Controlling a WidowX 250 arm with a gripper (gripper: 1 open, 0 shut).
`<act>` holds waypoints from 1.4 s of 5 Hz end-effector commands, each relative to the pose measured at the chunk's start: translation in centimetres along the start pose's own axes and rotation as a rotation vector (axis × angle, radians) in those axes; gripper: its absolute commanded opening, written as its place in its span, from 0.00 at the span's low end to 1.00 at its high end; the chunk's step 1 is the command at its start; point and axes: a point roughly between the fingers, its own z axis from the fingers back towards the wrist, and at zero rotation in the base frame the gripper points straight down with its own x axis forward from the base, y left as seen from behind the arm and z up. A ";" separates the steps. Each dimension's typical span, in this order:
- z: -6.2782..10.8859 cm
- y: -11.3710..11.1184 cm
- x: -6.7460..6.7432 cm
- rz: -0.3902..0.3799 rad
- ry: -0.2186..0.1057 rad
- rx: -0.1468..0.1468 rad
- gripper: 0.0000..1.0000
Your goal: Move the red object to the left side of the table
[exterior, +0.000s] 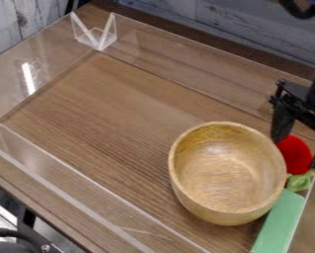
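Over at the right edge of the brown wood-grain table (pixel 107 109), the black gripper (pixel 301 126), jaws spread, hovers above the small red toy fruit (pixel 294 152) beside the wooden bowl (pixel 227 171); next: lower and pinch it

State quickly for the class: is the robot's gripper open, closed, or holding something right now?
Black gripper: open and holding nothing, with its fingers spread just above the small rounded red toy fruit at the right edge of the picture.

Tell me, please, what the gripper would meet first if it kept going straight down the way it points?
Most likely the red toy fruit: the open gripper hangs right above it, beside the wooden bowl, though depth is unclear from this single view.
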 end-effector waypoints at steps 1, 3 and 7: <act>1.2 0.1 1.8 -0.021 -0.044 0.016 1.00; 0.4 0.9 2.5 -0.038 -0.001 0.051 1.00; -1.5 2.0 3.1 -0.062 0.048 0.093 1.00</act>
